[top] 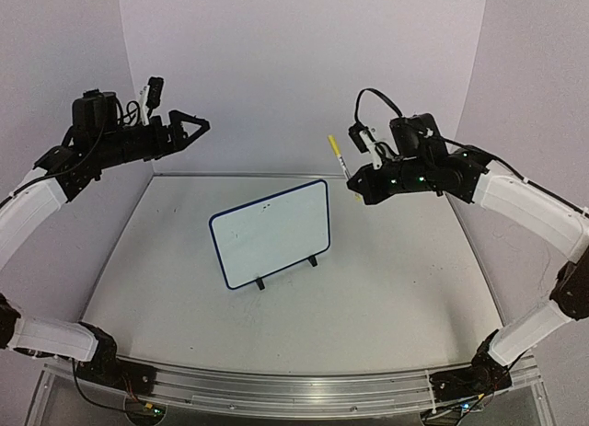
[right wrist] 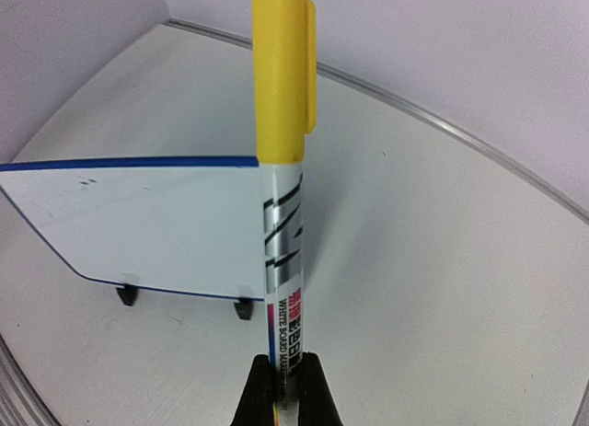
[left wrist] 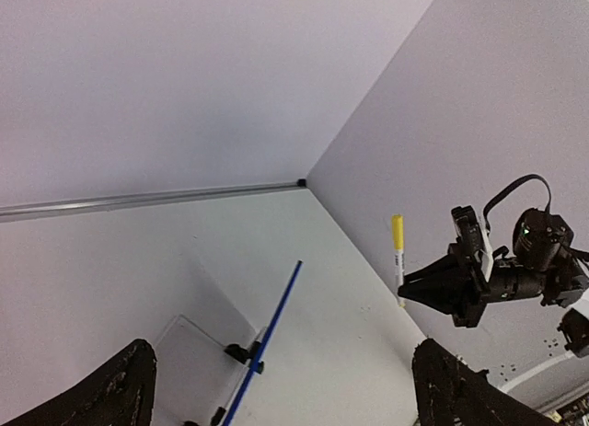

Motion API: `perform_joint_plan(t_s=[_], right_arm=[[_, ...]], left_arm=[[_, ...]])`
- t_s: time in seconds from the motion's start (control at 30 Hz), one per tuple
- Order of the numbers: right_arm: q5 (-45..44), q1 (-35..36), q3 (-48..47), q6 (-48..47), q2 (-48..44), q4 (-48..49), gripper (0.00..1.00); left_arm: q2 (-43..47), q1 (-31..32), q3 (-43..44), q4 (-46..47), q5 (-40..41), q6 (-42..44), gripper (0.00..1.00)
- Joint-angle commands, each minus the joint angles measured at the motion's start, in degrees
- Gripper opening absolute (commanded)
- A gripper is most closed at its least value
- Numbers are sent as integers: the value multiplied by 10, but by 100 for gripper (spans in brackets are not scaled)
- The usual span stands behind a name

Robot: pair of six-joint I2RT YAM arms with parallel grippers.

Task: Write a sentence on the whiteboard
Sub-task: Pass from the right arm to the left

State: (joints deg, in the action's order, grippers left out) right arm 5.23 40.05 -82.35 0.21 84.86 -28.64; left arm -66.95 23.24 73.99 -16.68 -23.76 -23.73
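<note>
- Whiteboard (top: 270, 233) stood on 2 black feet (top: 260, 284) near the middle of the table (top: 396, 288), apart from both arms.
- Right gripper (top: 357, 192), raised beside its right edge, pinched a yellow-capped marker (top: 338, 155).
- Left gripper (top: 202, 126) hovered high at the left, jaws wide, empty.

We see a robotics lab cell: bare pale walls (top: 304, 67) box in a white table (top: 396, 297) on its far, left and right edges, an aluminium rail (top: 294, 385) runs along the near edge, left arm (top: 32, 210) and right arm (top: 534, 210) bolted at the near corners.
</note>
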Motion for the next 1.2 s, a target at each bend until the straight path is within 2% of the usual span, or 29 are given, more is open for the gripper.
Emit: perform_joint_plan(t_s=[0.0, 0.2, 0.47, 0.57, 0.67, 0.77, 1.0, 1.07, 1.17], right_arm=[[21, 53, -31, -21, 37, 7, 0], [8, 105, -91, -32, 80, -9, 0], [-21, 143, -140, -53, 122, -34, 0], [-33, 156, -155, -61, 134, -45, 0], [-57, 166, -168, -66, 146, -60, 0], [-88, 177, -179, -73, 159, -73, 0], [-98, 185, -187, -74, 164, -77, 0], [-100, 185, -189, -75, 164, -78, 0], [-102, 186, -192, -76, 162, -78, 0]], left_arm=[[-55, 71, 31, 38, -56, -62, 96], [-96, 116, 51, 61, -106, -82, 99], [-129, 136, 36, 72, -98, -108, 99], [-132, 136, 28, 77, -91, -115, 91], [-135, 136, 26, 80, -89, -114, 76], [-136, 136, 25, 76, -82, -108, 68], [-141, 136, 21, 62, -67, -105, 41], [-142, 136, 21, 56, -63, -105, 38], [-147, 136, 22, 42, -55, -104, 41]])
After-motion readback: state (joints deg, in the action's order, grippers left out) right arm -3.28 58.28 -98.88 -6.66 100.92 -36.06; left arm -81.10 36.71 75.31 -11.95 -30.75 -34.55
